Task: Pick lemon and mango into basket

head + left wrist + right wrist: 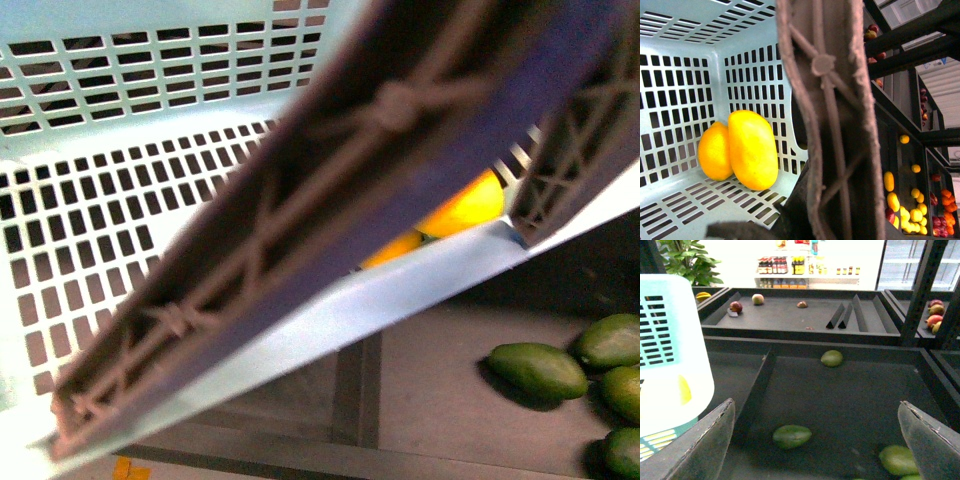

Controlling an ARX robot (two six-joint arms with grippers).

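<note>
The pale teal basket (pixel 110 200) fills the front view, held up and tilted, with its brown ribbed handle (pixel 390 110) crossing the frame. My left gripper (pixel 825 225) is shut on that handle (pixel 835 125); only dark parts of it show. Inside the basket lie the longer yellow mango (pixel 752 150) and, touching it, the shorter lemon (pixel 715 150). Both peek out under the handle in the front view, mango (pixel 465 205) and lemon (pixel 395 248). My right gripper (pixel 817 450) hangs open over a dark shelf tray, empty, with the basket (pixel 670 355) off to one side.
Dark green oval fruits (pixel 540 370) lie on the dark tray below the basket, and more green fruits (pixel 791 436) lie under the right gripper. A divider wall (pixel 757 390) splits the tray. Bins of yellow and red fruit (pixel 912 210) stand beside the basket.
</note>
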